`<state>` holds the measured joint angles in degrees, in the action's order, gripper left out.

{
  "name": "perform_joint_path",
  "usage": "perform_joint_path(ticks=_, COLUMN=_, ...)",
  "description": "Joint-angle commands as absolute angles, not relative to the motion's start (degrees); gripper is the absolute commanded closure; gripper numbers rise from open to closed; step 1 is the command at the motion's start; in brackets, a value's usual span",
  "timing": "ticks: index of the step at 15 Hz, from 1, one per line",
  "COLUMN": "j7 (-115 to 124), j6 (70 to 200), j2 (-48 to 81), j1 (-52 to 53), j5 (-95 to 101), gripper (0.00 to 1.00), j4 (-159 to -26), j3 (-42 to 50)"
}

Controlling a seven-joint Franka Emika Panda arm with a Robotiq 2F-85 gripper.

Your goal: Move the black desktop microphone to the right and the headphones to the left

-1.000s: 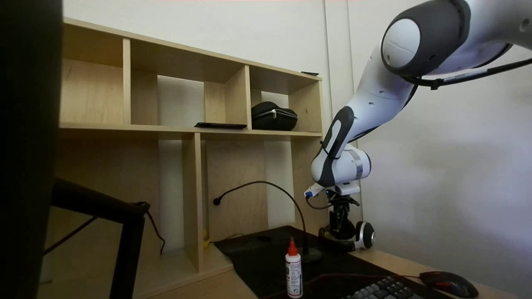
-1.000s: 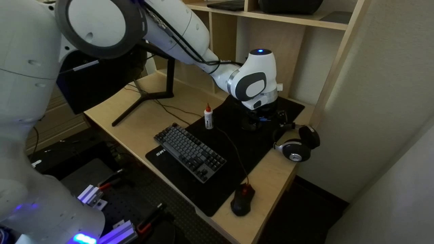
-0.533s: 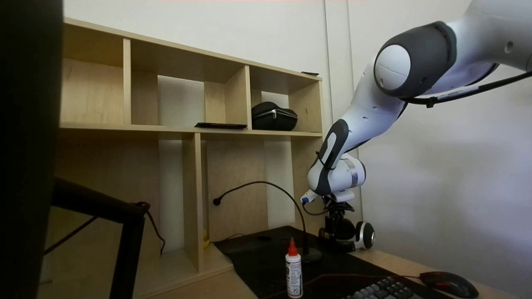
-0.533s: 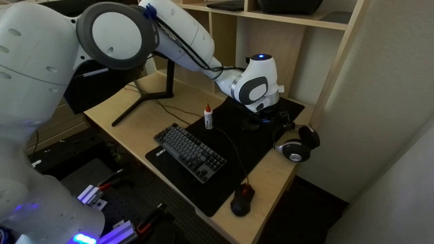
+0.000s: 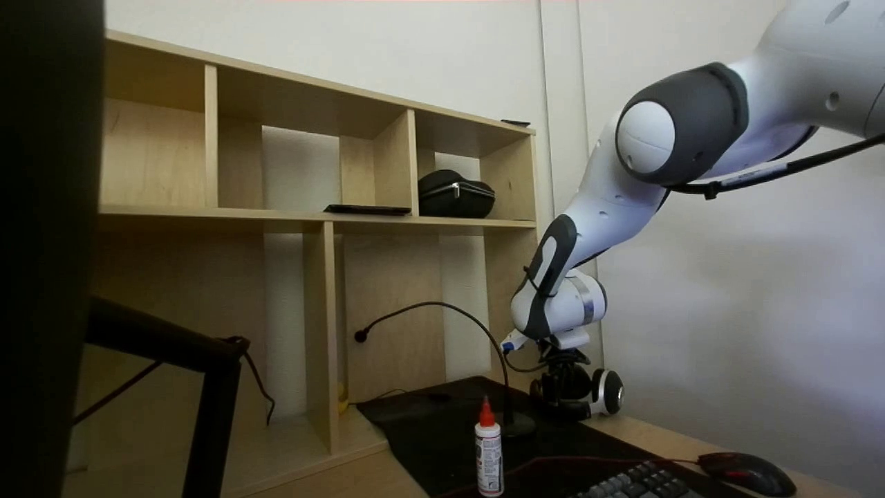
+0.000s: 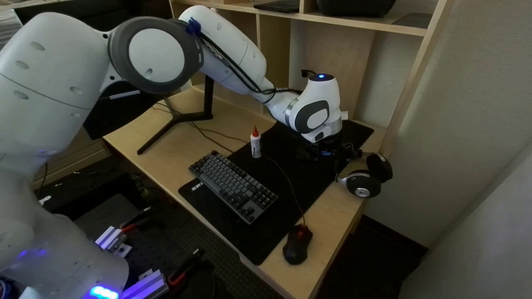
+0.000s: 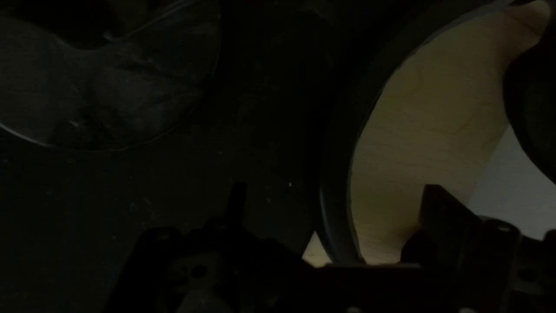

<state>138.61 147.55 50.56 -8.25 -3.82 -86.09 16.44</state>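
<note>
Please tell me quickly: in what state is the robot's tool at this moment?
Tool: open, holding nothing; in the wrist view, the headphones' headband appears between its jaws, with a gap on each side.

Wrist view: gripper [image 7: 332,191] jaws wide apart, headphones [image 7: 335,195] band between the fingers [image 7: 438,208], gap visible each side. Room inside the band ends at an earcup [image 7: 532,100]. On the mic [image 7: 117,95] side, a mat [image 7: 260,143] strip separates finger and base. In both exterior views mic stem arches near the arm [image 5: 615,197]. Keyboard [image 6: 233,187] and bottle [image 6: 256,146] obstruct farther out; passable mat lane between keyboard and gripper, mouse cable [image 6: 288,179] across it.
</note>
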Motion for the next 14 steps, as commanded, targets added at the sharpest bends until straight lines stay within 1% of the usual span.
perform_joint_path(ticks=1, j7=139.16, j6=145.29, j2=56.08, j1=-8.91, j5=-4.68, gripper=0.00, j4=-78.93, j3=17.03)
perform_joint_path(ticks=3, j7=138.06, j6=142.73, j2=58.06, j1=-10.02, j5=-4.96, gripper=0.00, j4=-76.22, j3=16.32)
perform_joint_path(ticks=4, j7=138.07, j6=141.48, j2=58.92, j1=-10.22, j5=-4.84, gripper=0.25, j4=-75.05, j3=16.36)
perform_joint_path(ticks=5, j7=138.00, j6=140.45, j2=59.56, j1=-10.64, j5=-4.98, gripper=0.27, j4=-73.94, j3=16.13)
perform_joint_path(ticks=6, j7=137.72, j6=139.38, j2=60.04, j1=-11.10, j5=-5.15, gripper=0.33, j4=-72.95, j3=15.80)
perform_joint_path(ticks=9, j7=137.90, j6=136.53, j2=60.97, j1=-11.66, j5=-5.29, gripper=0.55, j4=-70.14, j3=15.68)
perform_joint_path(ticks=10, j7=138.02, j6=136.18, j2=61.22, j1=-11.87, j5=-5.17, gripper=0.61, j4=-69.62, j3=15.86)
perform_joint_path(ticks=11, j7=137.96, j6=135.84, j2=61.54, j1=-12.11, j5=-5.17, gripper=0.69, j4=-69.00, j3=15.80)
perform_joint_path(ticks=12, j7=138.18, j6=135.58, j2=61.83, j1=-12.16, j5=-5.03, gripper=0.75, j4=-68.59, j3=15.98)
perform_joint_path(ticks=14, j7=138.69, j6=134.93, j2=62.24, j1=-12.22, j5=-4.76, gripper=0.91, j4=-67.91, j3=16.39)
